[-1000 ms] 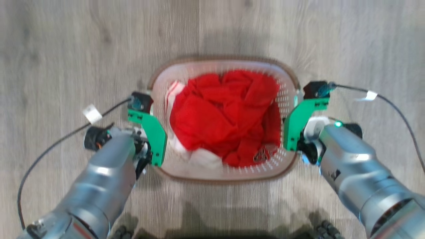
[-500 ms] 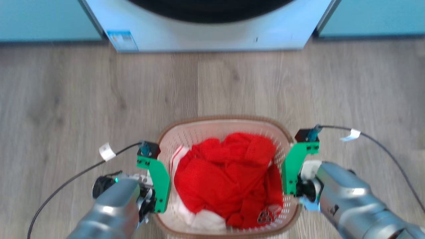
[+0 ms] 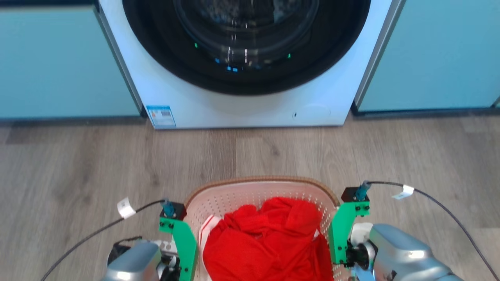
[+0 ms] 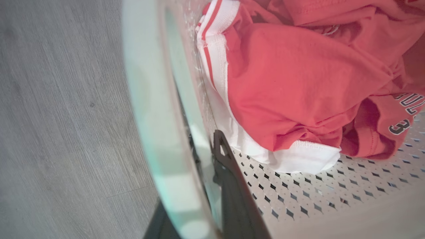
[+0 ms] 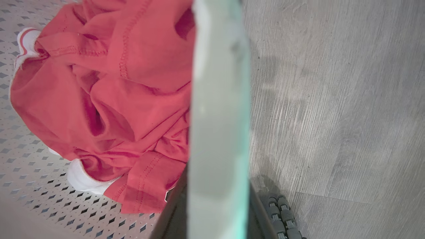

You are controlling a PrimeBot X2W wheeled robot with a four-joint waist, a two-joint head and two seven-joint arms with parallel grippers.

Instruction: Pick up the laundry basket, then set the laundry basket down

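Low in the head view, cut by the bottom edge: 1 laundry basket [image 3: 250, 195], flanked by 2 grippers and well apart from 1 washing machine [image 3: 242, 105], itself between 2 teal cabinet fronts [image 3: 58, 62]. Inside, 1 heap of red clothing [image 3: 265, 242] with white trim. Clamped on the basket's left wall: the left gripper [image 4: 206, 172], 1 dark finger [image 4: 232, 199] inside, the other outside. Clamped likewise on the right wall: the right gripper [image 5: 217, 199]. Trailing over the wooden floor [image 3: 78, 164]: 2 black cables [image 3: 386, 183], each with 1 white tag [image 3: 125, 207]. Basket lifted clear of the floor. Against 1.0 s ago: camera tilted up, washing machine and cabinet fronts new to the frame, basket lower in it; same grip on both walls, same heap inside.
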